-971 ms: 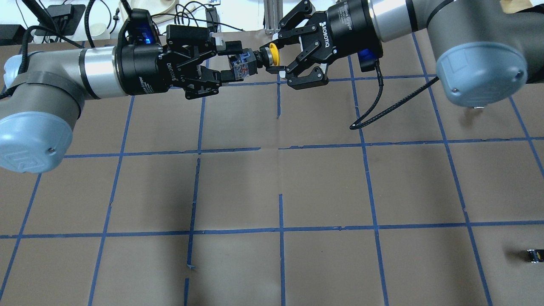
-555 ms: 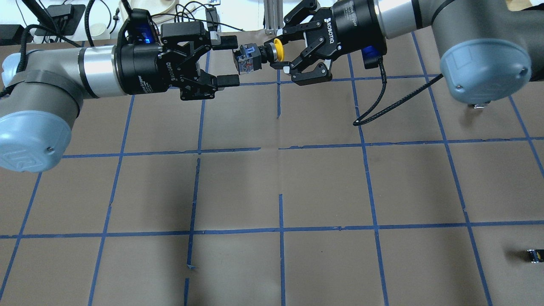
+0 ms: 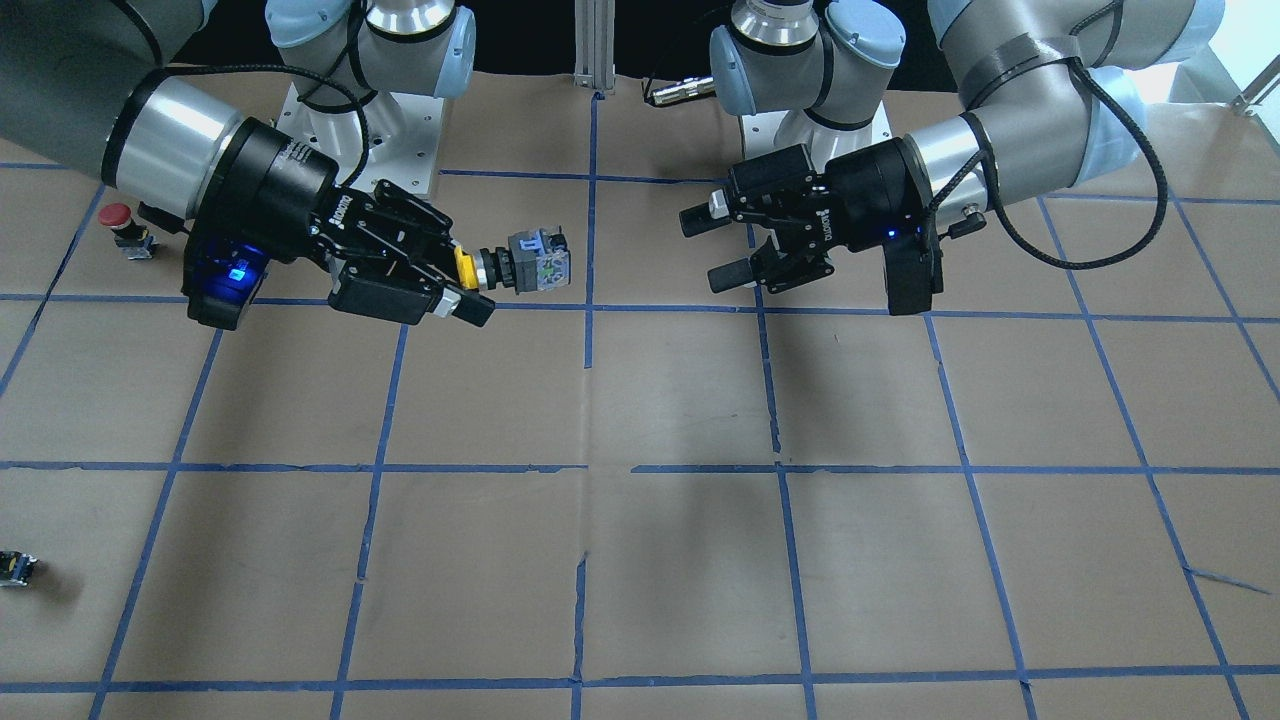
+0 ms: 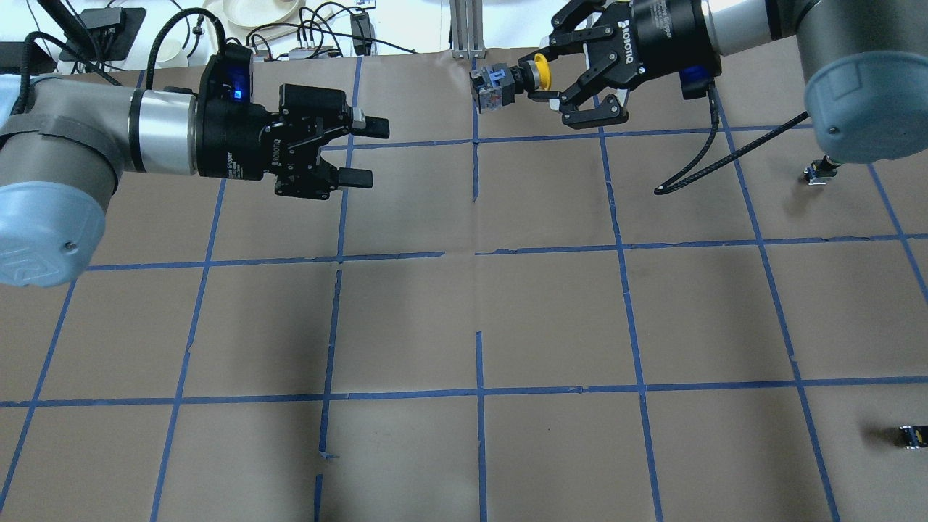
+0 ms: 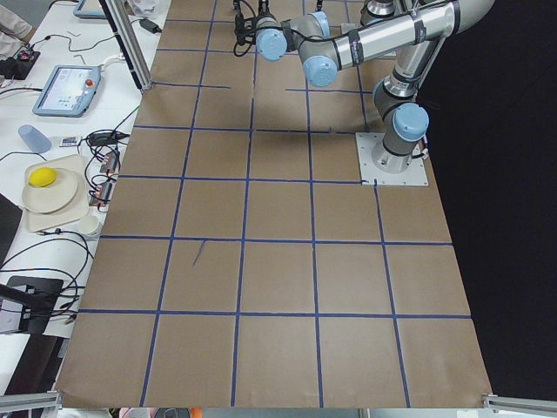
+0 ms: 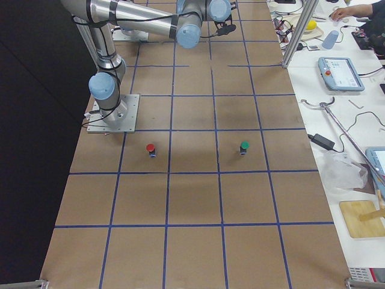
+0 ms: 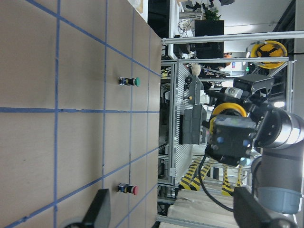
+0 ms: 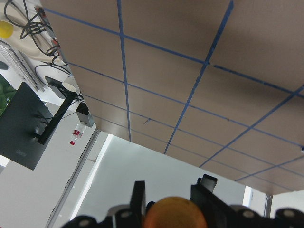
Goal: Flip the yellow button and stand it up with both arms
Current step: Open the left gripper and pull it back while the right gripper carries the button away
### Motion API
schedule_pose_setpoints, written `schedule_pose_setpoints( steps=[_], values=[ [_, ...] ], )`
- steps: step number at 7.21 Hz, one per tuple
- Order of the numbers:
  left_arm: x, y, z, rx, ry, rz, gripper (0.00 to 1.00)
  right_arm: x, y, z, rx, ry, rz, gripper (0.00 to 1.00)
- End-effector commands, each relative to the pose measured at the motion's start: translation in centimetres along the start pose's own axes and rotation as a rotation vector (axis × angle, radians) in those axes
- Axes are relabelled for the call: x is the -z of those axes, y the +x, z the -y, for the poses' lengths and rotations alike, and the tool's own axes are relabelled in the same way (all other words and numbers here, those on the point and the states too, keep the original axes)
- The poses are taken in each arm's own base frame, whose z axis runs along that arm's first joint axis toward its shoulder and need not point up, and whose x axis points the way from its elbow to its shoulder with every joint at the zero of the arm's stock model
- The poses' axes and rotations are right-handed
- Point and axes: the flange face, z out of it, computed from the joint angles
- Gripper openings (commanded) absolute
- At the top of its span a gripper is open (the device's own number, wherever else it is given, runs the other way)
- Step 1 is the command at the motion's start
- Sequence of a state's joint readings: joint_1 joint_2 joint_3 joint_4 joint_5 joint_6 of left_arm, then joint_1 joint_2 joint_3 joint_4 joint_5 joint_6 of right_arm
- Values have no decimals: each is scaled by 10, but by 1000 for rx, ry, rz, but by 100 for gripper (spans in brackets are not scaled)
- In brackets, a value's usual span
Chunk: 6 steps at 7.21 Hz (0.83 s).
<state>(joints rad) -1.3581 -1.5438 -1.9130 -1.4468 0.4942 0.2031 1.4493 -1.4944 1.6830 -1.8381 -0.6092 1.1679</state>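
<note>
The left pincer [image 4: 368,152] is hanging with its jaws wide and nothing between them, well apart from the yellow button [image 4: 502,80]. The button is being held in the air above the far part of the worktop [image 4: 551,312]. It is lying on its side, with the blocky base pointing toward the left arm and the yellow cap toward the right arm. The right pincer [image 4: 544,78] is gripping it by the cap alone.

The hand-over appears done, so the step in hand is probably the right arm's: turning the button base-down and standing it. To do that well, the wrist should be rolling until the base is facing the worktop squarely before any descent. The grip is on a round cap rim, so a quick swing could be making the button twist or slip. The jaws should be parting only once the base is sitting flat. The left pincer is best kept clear, or brought in to steady the base.

A second ago the left pincer was clamping the base while the right one stood open around the cap. Shortly after, the right had shut and the left had let go. Now the arms are drawing apart, the left retreating and the right carrying the button away.
</note>
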Motion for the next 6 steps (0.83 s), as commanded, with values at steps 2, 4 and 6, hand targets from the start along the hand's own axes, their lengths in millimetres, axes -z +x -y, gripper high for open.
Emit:
schedule_pose_setpoints(
  steps=[2,4,6],
  values=[
    [16,-45,5,-53,-33,493,95,5,16,38,279,195,-141,20],
    [31,-26,12,-95,-45,709,99,17,34,84,446,258,-235,20],
    [-3,9,-1,-247,-114,978,99,34,57,124,700,327,-399,20]
  ],
)
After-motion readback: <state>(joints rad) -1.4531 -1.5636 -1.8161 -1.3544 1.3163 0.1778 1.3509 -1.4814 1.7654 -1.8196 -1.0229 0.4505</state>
